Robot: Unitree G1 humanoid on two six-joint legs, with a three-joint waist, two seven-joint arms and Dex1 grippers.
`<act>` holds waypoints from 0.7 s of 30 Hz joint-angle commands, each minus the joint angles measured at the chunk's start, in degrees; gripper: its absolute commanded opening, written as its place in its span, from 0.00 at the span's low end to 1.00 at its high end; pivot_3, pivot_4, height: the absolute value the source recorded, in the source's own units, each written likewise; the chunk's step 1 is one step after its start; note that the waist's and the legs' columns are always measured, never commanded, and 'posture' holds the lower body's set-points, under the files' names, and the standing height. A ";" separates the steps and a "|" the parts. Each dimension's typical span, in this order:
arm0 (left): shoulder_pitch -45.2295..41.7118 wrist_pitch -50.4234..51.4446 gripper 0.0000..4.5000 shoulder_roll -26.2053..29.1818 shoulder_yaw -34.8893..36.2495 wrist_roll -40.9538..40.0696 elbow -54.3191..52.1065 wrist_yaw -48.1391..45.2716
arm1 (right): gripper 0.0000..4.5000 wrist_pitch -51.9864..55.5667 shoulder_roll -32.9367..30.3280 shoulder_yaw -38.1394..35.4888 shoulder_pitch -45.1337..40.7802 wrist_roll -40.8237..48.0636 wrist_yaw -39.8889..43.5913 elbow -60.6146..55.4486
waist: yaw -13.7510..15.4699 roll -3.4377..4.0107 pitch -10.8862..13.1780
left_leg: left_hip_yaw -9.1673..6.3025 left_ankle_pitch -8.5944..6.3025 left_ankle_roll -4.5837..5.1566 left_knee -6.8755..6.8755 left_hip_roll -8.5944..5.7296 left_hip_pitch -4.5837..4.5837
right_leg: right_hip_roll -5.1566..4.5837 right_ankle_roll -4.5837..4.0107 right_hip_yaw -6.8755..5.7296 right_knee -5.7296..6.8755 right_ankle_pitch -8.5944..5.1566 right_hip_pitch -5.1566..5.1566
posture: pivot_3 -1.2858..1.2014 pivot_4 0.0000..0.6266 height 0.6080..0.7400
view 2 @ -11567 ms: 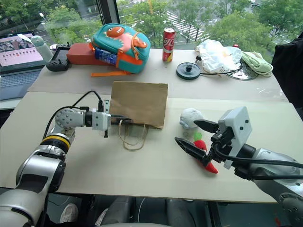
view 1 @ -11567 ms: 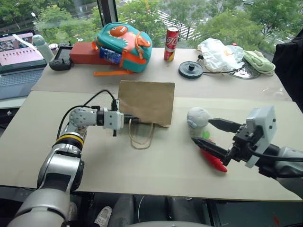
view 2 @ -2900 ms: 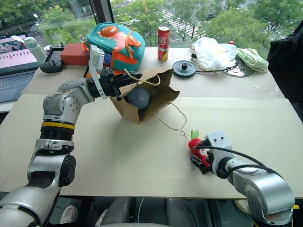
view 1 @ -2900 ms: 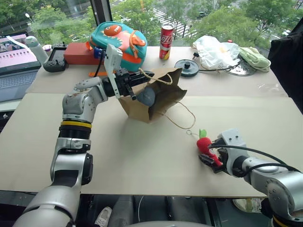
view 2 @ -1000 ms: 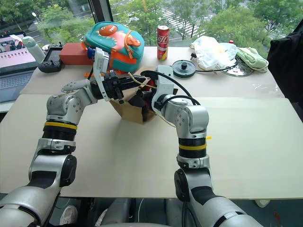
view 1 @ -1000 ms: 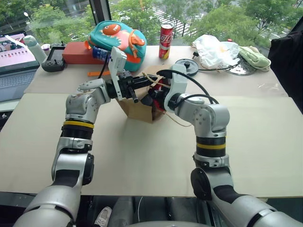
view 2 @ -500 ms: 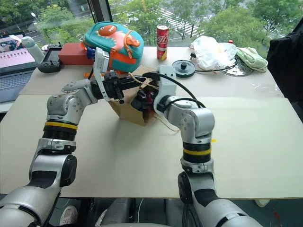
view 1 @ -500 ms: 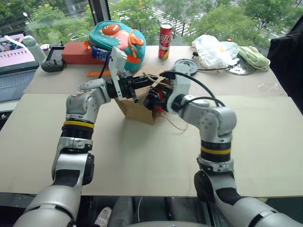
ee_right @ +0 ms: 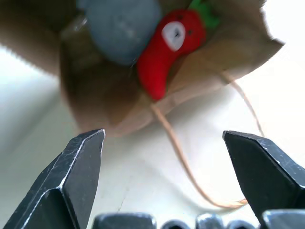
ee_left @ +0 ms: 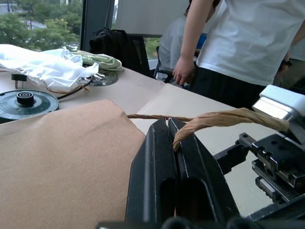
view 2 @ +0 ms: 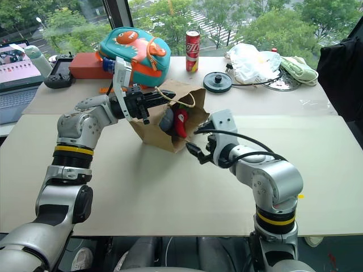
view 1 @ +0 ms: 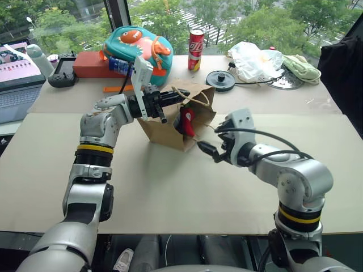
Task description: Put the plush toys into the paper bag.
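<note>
Two plush toys sit inside the paper bag (view 2: 170, 122). One is a red chili pepper (view 2: 181, 122) with a white face and a green stem. The other is a grey fuzzy ball (view 2: 166, 120), right beside the pepper and touching it. There is one paper bag. It lies tipped on its side on the table (view 2: 170, 198), with its open mouth facing the right gripper. It has two thin cord handles. One cord handle (ee_left: 224, 119) is pinched in the left gripper (view 1: 170, 97), whose two black fingers are squeezed tight together on it. That lifts the top edge of the bag. The other cord handle (ee_right: 190, 167) trails loose on the table under the mouth of the bag.

The right gripper (view 2: 195, 144) is just in front of the bag's mouth, not touching it. Its two fingers are spread wide apart and hold nothing.

Behind the bag stand one teal and orange backpack (view 2: 136, 48) and one red can (view 2: 193, 43). Farther from the bag are one white plastic bag (view 2: 252, 59) and one pale green cloth (view 2: 300, 69). One person (ee_left: 238, 43) in a white shirt stands past the table's far end.
</note>
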 commanded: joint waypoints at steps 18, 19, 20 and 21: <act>-1.76 -0.62 0.00 0.59 0.40 -0.18 -0.48 -0.58 | 0.98 -18.14 -6.11 14.47 2.18 -11.69 0.85 9.83 | -0.02 -0.01 0.00 | 0.02 0.00 0.00 0.02 -0.01 0.00 | -0.01 0.01 0.02 -0.07 -0.01 0.03 | 0.52 0.24 0.99; -1.76 -0.65 0.00 0.60 0.41 -0.16 -0.46 -0.57 | 0.98 -19.03 -5.90 14.87 1.81 -12.10 1.16 10.87 | 0.00 -0.01 0.00 | 0.02 0.00 0.00 0.01 -0.02 0.00 | -0.01 0.01 0.02 -0.06 -0.01 0.03 | 0.52 0.24 0.99; -1.75 -0.64 0.00 0.61 0.44 -0.17 -0.47 -0.54 | 0.98 -20.04 -5.43 15.12 1.38 -12.49 1.36 12.12 | 0.05 -0.01 0.00 | 0.02 0.00 0.00 0.01 -0.02 -0.01 | -0.02 0.01 0.02 -0.07 0.00 0.03 | 0.52 0.24 0.99; -1.73 -0.62 0.00 0.62 0.46 -0.19 -0.52 -0.50 | 0.98 -21.03 -4.97 15.35 1.03 -12.87 1.54 13.43 | 0.06 0.00 0.00 | 0.02 0.00 0.00 0.01 -0.02 -0.01 | -0.02 0.01 0.02 -0.07 0.00 0.03 | 0.52 0.24 0.99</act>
